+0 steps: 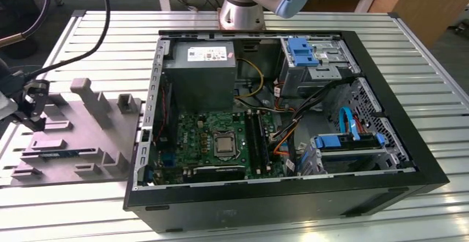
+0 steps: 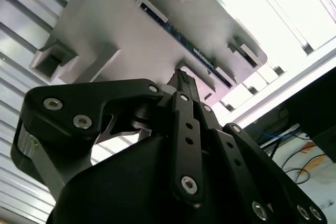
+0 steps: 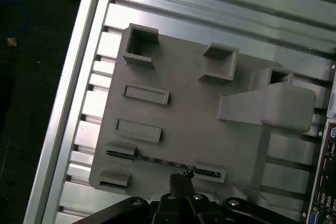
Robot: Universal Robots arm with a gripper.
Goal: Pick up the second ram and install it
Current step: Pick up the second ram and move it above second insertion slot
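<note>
First wrist view | gripper [image 3: 182,176] hovers near second ram [image 3: 157,160], seated edgewise in grey fixture [image 3: 184,114]; fingers [image 3: 176,183] pressed together, empty | step: pick approach; grasp calls for spreading them astride it

The exterior view looks down steeply from high over the desk [image 1: 410,28]. It faces the arm's base [image 1: 242,9] across the open computer case [image 1: 293,203], and stands far enough back to take in the grey holder block [image 1: 84,135] at the exterior view's left. The first wrist view sits above the claw [image 3: 181,178] and faces almost straight down onto that block [image 3: 184,124], close in. The second wrist view rides just behind the claw [image 2: 182,77], looking along it at a slant to the block [image 2: 121,30]. All three views share block and claw [image 1: 31,107].
</note>
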